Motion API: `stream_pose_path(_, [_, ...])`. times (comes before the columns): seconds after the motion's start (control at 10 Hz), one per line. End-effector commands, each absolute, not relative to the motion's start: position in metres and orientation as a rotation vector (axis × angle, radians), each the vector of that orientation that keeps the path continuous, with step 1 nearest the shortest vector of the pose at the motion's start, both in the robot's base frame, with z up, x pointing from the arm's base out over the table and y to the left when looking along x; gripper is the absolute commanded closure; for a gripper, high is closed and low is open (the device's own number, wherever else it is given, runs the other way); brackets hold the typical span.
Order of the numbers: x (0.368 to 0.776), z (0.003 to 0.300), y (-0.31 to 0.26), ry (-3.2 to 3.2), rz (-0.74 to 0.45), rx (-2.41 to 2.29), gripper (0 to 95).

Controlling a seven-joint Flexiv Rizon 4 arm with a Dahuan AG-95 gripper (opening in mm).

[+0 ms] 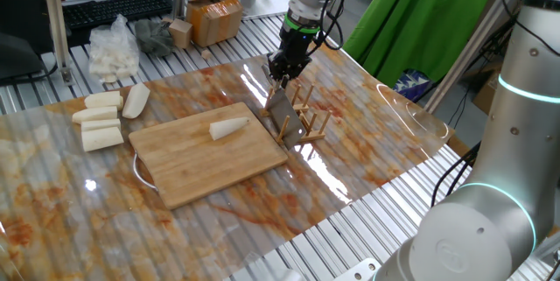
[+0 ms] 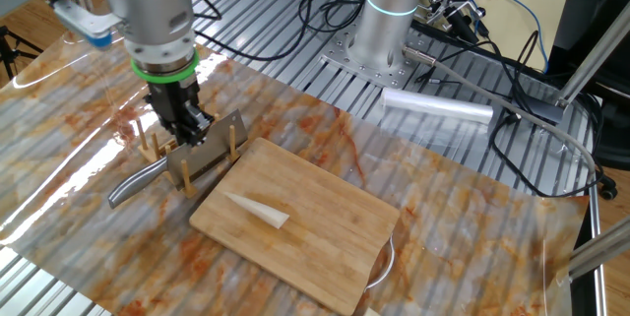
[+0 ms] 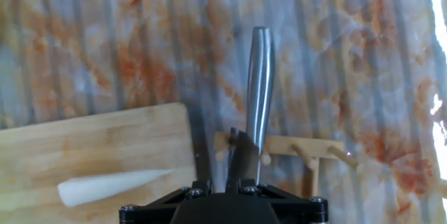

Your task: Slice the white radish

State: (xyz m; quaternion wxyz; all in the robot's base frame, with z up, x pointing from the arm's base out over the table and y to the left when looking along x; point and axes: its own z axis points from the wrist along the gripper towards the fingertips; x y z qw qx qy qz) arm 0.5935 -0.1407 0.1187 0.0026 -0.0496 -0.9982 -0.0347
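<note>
A cut end piece of white radish [image 1: 229,128] lies on the wooden cutting board [image 1: 192,172], pointed end toward the rack; it also shows in the other fixed view [image 2: 256,211] and the hand view [image 3: 112,185]. A steel knife [image 2: 212,149] stands on edge in a small wooden peg rack [image 2: 187,168] beside the board, its handle [image 3: 260,91] sticking out. My gripper [image 1: 284,73] [image 2: 187,129] [image 3: 234,182] is straight above the rack, and its fingers straddle the knife where blade meets handle. They look closed against it. The fingertips themselves are mostly hidden.
Several thick cream-white chunks [image 1: 101,119] lie left of the board. A clear bag of white pieces [image 1: 114,49], a cardboard box [image 1: 214,18] and a keyboard [image 1: 114,10] are at the back. A plastic roll [image 2: 438,109] and the arm's base [image 2: 379,21] stand nearby.
</note>
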Motion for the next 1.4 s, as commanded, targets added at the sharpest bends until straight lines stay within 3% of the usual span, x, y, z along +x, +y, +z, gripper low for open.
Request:
stream_pose_path(0.1, [0.594, 0.117, -0.142, -3.133, -0.104, -0.146, 76.0])
stream_pose_path(1.3, [0.576, 0.096, -0.155, -3.126, -0.166, -0.164, 76.0])
stream_pose_path(1.4, [0.574, 0.093, -0.157, -3.126, -0.168, -0.163, 57.0])
